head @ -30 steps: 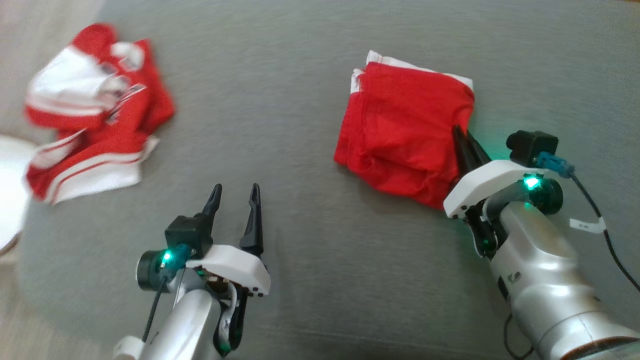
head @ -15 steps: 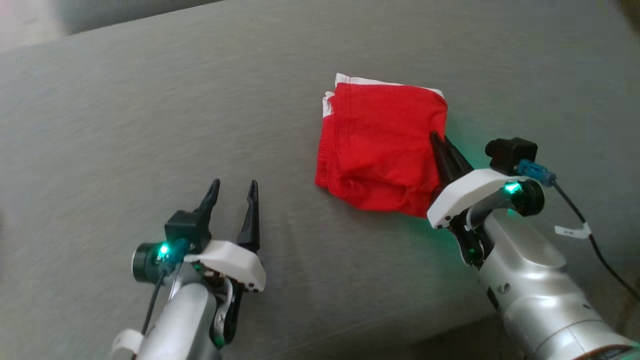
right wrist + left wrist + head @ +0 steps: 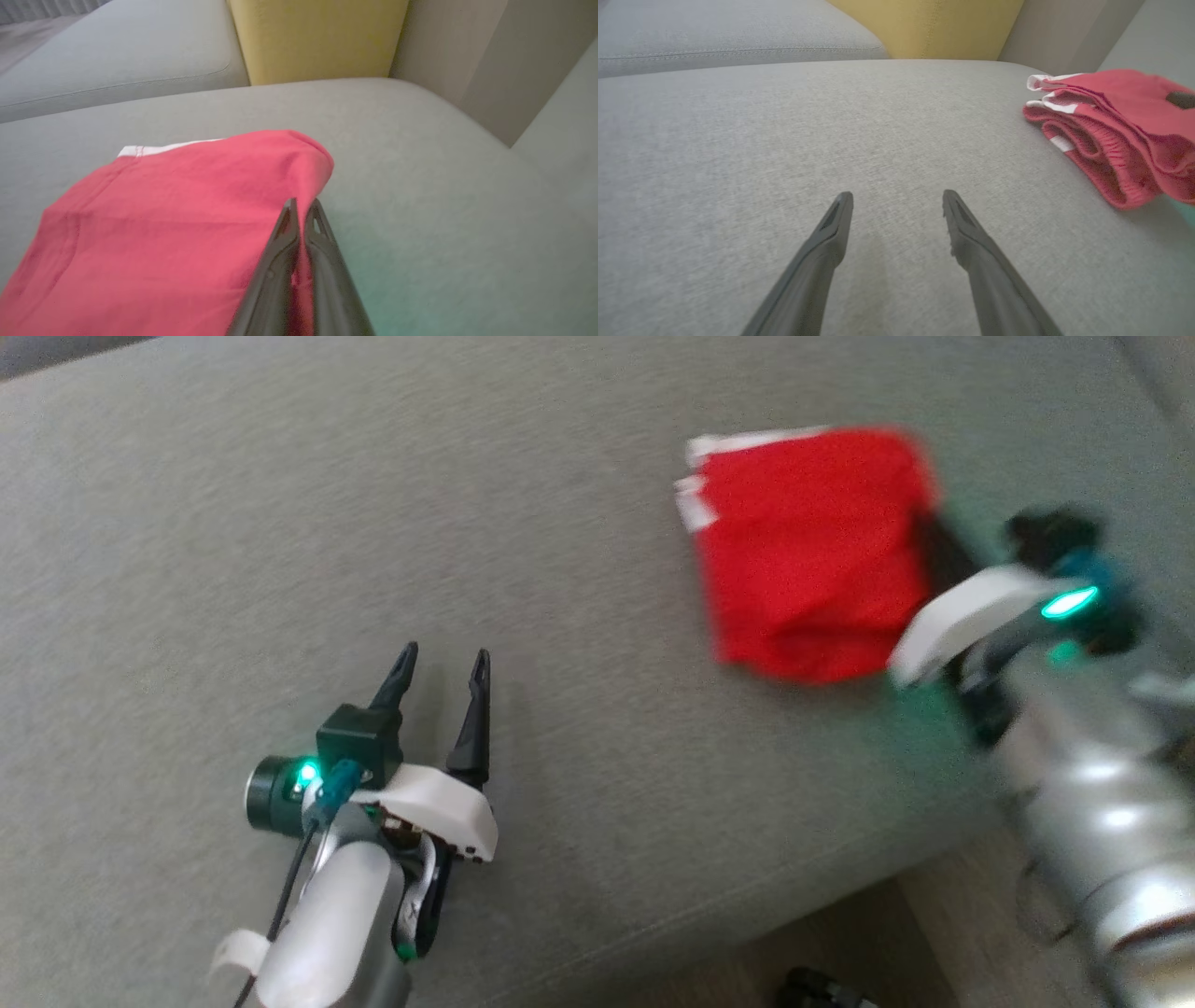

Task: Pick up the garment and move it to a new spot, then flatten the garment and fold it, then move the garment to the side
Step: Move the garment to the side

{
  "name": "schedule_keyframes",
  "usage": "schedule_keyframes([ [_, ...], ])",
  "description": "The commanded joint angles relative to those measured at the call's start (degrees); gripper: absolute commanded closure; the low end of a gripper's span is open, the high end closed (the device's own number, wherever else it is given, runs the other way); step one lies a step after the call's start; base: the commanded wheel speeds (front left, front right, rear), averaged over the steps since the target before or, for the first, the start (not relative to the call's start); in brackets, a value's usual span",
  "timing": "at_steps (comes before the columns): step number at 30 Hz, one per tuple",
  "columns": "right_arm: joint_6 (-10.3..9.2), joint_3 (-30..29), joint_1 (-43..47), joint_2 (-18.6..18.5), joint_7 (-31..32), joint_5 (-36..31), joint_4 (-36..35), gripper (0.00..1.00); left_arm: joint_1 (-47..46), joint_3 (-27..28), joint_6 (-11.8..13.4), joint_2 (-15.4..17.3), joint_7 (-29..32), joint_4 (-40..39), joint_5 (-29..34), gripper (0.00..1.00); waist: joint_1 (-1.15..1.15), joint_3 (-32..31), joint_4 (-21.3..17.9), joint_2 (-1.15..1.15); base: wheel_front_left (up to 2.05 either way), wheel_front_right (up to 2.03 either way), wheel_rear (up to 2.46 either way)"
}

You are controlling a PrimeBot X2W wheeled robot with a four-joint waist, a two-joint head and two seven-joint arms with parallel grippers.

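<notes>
Your right gripper is clenched on the edge of the folded red garment. In the head view this gripper is blurred, its tips hard to make out. The garment lies on the grey sofa seat, near its right end. Your left gripper is released, well apart from it. A yellow cushion stands behind.

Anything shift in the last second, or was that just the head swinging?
The right hand, shut on an edge of the folded red garment throughout, has dragged it rightward, away from the left hand. The camera also swung. The left hand stayed open over the grey cushion.
</notes>
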Motion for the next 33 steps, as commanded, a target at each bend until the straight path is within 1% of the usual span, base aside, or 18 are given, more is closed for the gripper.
schedule_keyframes([
  [1,0.37,-0.7,-3.3,-2.4,-0.8,-1.7,0.7,1.00,-2.1,1.6,0.0,0.5,-0.3,-1.6,0.6,0.00,0.00,1.7,3.2,0.00,0.00,0.00,0.00],
  [5,0.37,-3.7,-8.5,-8.0,-0.8,-6.6,6.8,1.00,-2.2,2.2,-0.1,0.5,-0.3,-2.0,0.9,0.00,0.00,3.2,6.4,0.00,0.00,0.00,0.00],
  [7,0.37,-5.6,-10.5,-10.4,-0.8,-8.6,8.6,1.00,-2.2,2.6,-0.1,0.5,-0.3,-2.3,1.1,0.00,0.00,3.8,7.4,0.00,0.00,0.00,0.00],
  [8,0.37,-5.6,-10.5,-10.4,-0.8,-8.6,8.6,1.00,-2.2,2.6,-0.1,0.5,-0.3,-2.3,1.1,0.00,0.00,3.8,7.4,0.00,0.00,0.00,0.00],
  [11,0.37,-9.0,-12.3,-13.4,-0.8,-10.6,10.0,1.00,-2.0,3.0,-0.1,0.5,-0.3,-2.7,1.1,0.00,0.00,4.4,8.4,0.00,0.00,0.00,0.00],
  [13,0.37,-10.9,-13.0,-14.7,-0.8,-12.0,10.5,1.00,-1.9,3.2,-0.2,0.5,-0.3,-2.8,1.2,0.00,0.00,4.6,8.7,0.00,0.00,0.00,0.00],
  [17,0.37,-14.2,-13.6,-15.8,-0.8,-14.6,10.8,1.00,-1.9,3.4,-0.1,0.5,-0.3,-2.8,1.1,0.00,0.00,4.8,8.6,0.00,0.00,0.00,0.00],
  [18,0.37,-15.0,-13.6,-15.8,-0.8,-15.3,10.8,0.72,-2.0,3.4,-0.1,0.5,-0.3,-2.8,1.1,0.00,0.00,4.8,8.5,0.00,0.00,0.00,0.00],
  [19,0.37,-16.0,-13.7,-15.7,-0.8,-15.8,10.7,0.27,-2.0,3.4,0.0,0.5,-0.3,-2.9,1.1,0.00,0.00,4.9,8.3,0.00,0.00,0.00,0.00],
  [20,0.37,-17.2,-13.7,-15.4,-0.8,-16.0,10.4,0.00,-2.1,3.4,0.0,0.5,-0.3,-2.9,1.1,0.00,0.00,4.8,8.2,0.00,0.00,0.00,0.00],
  [23,0.37,-19.8,-13.3,-14.9,-0.8,-17.9,6.7,0.00,-2.5,3.4,0.0,0.5,-0.3,-2.8,1.0,0.00,0.00,4.7,8.0,0.00,0.00,0.00,0.00],
  [24,0.37,-22.2,-12.3,-14.3,-0.8,-18.8,2.5,0.00,-2.7,3.4,0.0,0.5,-0.3,-2.9,1.0,0.00,0.00,4.3,8.2,0.00,0.00,0.00,0.00],
  [26,0.37,-24.5,-10.9,-13.2,-0.8,-19.7,-2.4,0.00,-2.7,3.5,0.1,0.5,-0.3,-3.0,0.8,0.00,0.00,3.6,8.5,0.00,0.00,0.00,0.00],
  [28,0.37,-26.0,-9.1,-11.2,-0.8,-20.3,-7.4,0.00,-2.5,3.7,0.4,0.5,-0.3,-3.0,0.5,0.00,0.00,2.7,9.1,0.00,0.00,0.00,0.00],
  [30,0.37,-26.8,-7.2,-8.4,-0.8,-20.3,-11.7,0.00,-2.0,4.0,0.8,0.5,-0.3,-3.1,0.2,0.00,0.00,1.6,9.9,0.00,0.00,0.00,0.00],
  [33,0.37,-26.3,-3.6,-4.3,-0.8,-20.0,-17.2,0.00,-1.1,4.5,1.6,0.5,-0.3,-3.2,-0.4,0.00,0.00,-0.3,11.6,0.00,0.00,0.00,0.00],
])
